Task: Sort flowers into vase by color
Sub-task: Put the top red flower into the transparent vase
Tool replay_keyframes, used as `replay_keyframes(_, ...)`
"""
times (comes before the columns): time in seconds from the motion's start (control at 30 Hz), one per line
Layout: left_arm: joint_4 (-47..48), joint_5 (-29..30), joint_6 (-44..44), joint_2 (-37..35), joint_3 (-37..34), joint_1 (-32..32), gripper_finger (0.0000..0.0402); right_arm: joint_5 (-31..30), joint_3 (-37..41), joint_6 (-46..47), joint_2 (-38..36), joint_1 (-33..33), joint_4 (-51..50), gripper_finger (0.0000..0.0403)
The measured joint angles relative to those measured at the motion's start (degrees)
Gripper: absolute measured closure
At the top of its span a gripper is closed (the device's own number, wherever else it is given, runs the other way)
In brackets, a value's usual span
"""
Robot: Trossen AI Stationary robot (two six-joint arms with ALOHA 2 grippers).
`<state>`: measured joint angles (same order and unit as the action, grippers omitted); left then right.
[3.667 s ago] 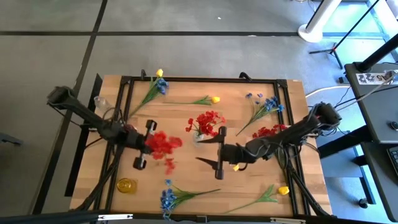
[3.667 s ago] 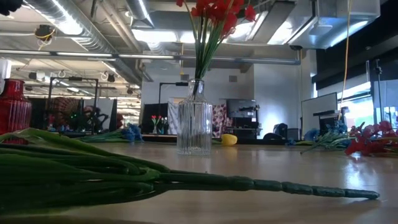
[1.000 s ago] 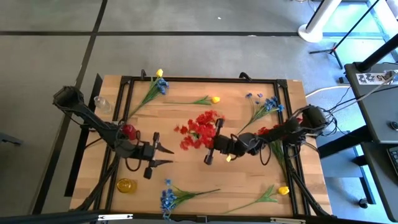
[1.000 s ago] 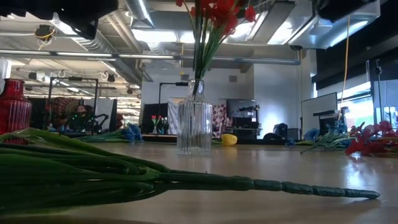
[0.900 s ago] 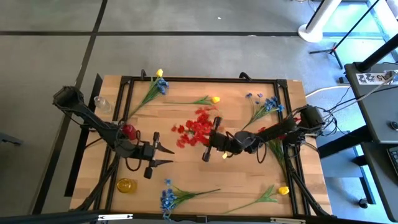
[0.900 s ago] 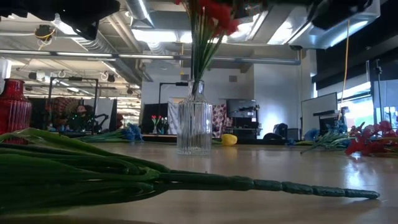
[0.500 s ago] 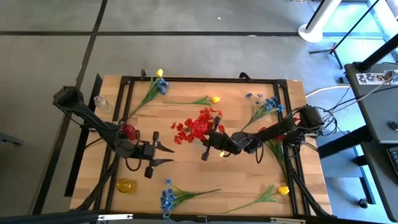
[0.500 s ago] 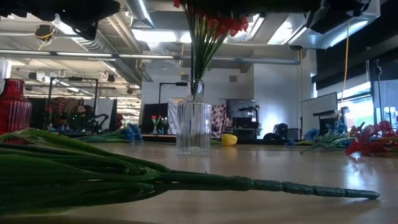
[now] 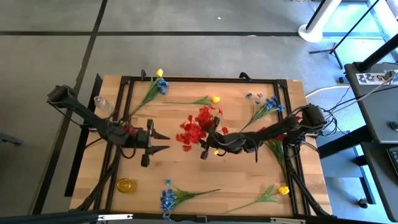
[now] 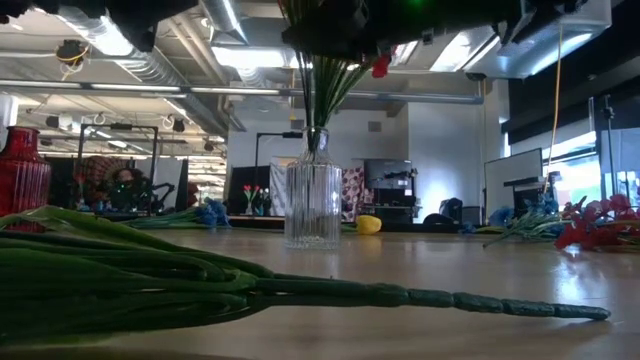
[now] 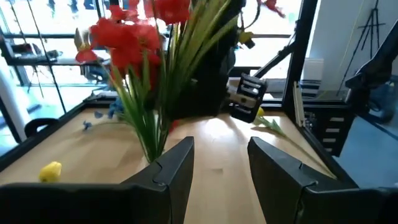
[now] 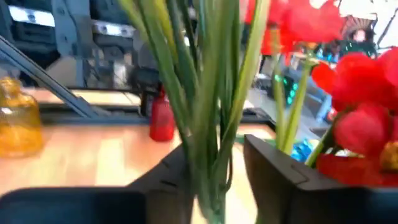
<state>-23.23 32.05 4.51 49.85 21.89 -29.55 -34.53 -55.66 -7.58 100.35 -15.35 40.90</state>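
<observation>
Red flowers (image 9: 194, 127) are standing bunched at frame centre, green stems upright in a clear ribbed vase (image 10: 311, 205). You're seeing more red blooms (image 9: 268, 131) lying right of centre. Blue sprays are lying upper left (image 9: 160, 87), upper right (image 9: 268, 104) and bottom centre (image 9: 166, 199). Yellow blooms are lying at top (image 9: 159, 73), upper centre (image 9: 215, 99) and lower right (image 9: 283, 190).

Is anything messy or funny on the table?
Yes. Loose flowers lie flat all over the table: blue ones, yellow ones, and a red spray at the right edge. Only the red flowers stand in the clear vase.
</observation>
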Motion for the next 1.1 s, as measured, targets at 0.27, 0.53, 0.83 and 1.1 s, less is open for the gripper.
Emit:
replay_keyframes(0.27, 2.60, -5.58, -0.22, -3.11, 0.02, 7.16, 0.0253, -0.38, -10.05, 7.76, -3.91, -0.02, -29.90, 0.0164)
replay_keyframes(0.53, 5.57, -9.20, -1.98, -4.36, 0.59, 12.57, 0.0253, 5.35, -18.66, 13.18, -6.29, -0.04, -49.41, 0.0096)
replay_keyframes(0.83, 5.38, -19.76, -3.77, -2.10, 2.07, 10.91, 0.0253, 6.88, -23.69, 11.14, -8.24, -0.52, -55.80, 0.0077)
replay_keyframes(1.1, -8.44, -12.28, -8.17, 10.94, 1.97, 7.77, 0.0253, 7.09, -27.41, 7.29, -10.72, -2.42, -56.08, 0.0077)
